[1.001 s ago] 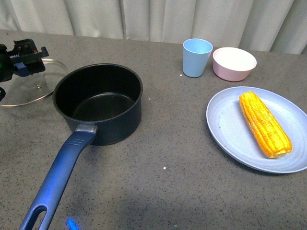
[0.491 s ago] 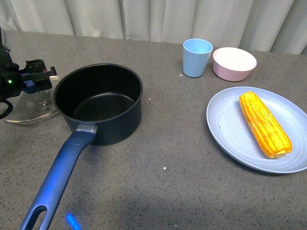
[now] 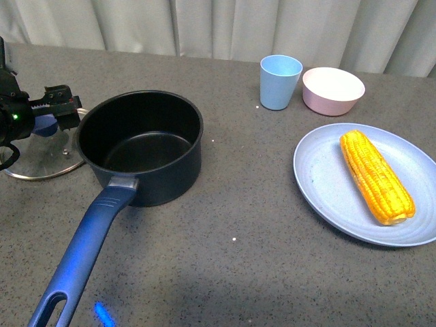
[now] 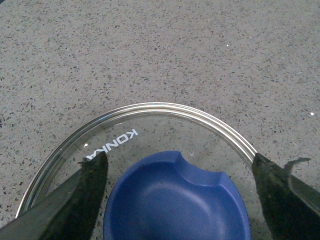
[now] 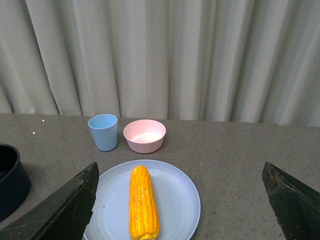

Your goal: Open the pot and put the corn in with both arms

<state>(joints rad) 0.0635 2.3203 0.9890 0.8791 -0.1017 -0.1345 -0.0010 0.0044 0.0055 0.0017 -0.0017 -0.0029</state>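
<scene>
The dark navy pot [image 3: 139,146] stands open on the grey table, its blue handle [image 3: 82,252] pointing toward the near edge. Its glass lid [image 3: 37,160] lies flat on the table just left of the pot. My left gripper [image 3: 63,107] hovers over the lid, open. In the left wrist view the fingers [image 4: 82,197] stand either side of the blue knob [image 4: 175,205] without touching it, inside the steel rim [image 4: 165,106]. The corn [image 3: 376,176] lies on a blue plate [image 3: 320,184] at the right. My right gripper [image 5: 178,175] is open, above and back from the corn [image 5: 142,202].
A light blue cup [image 3: 279,82] and a small pink bowl [image 3: 332,90] stand behind the plate, near the curtain. The pot's edge [image 5: 7,180] shows at the side of the right wrist view. Bare grey tabletop lies between pot and plate.
The left gripper and the lid have come down and nearer, ending close beside the pot. The lid now lies on the table. Pot, corn and plate have not moved.
</scene>
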